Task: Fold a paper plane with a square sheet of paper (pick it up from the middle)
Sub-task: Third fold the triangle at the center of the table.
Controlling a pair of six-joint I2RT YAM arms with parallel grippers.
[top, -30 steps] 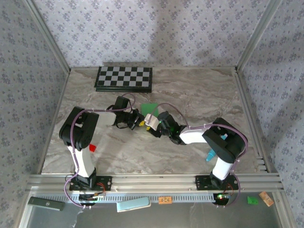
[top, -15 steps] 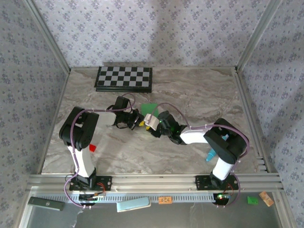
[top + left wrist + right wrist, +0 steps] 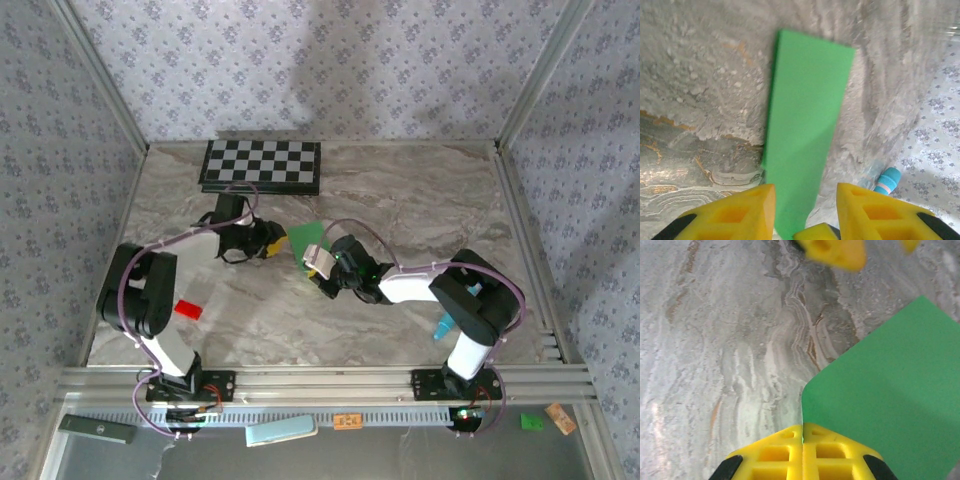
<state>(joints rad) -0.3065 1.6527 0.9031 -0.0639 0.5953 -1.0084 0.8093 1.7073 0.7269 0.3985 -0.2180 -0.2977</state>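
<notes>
Two end effectors meet at the green sheet of paper (image 3: 308,236), which lies on the counter (image 3: 420,200) a little in front of the checkerboard (image 3: 262,165), off its right end. The right end effector (image 3: 802,432) has its yellow fingers pressed together on the sheet's edge, with the paper entering the seam between them and spreading away to its right. The left end effector (image 3: 805,200) stands with its fingers apart and the sheet a little beyond their tips; neither pad touches it. From the left one the sheet runs straight ahead, its long axis in line with the reach, and it looks folded into a strip. Both arms are close, but only the right has a hold.
</notes>
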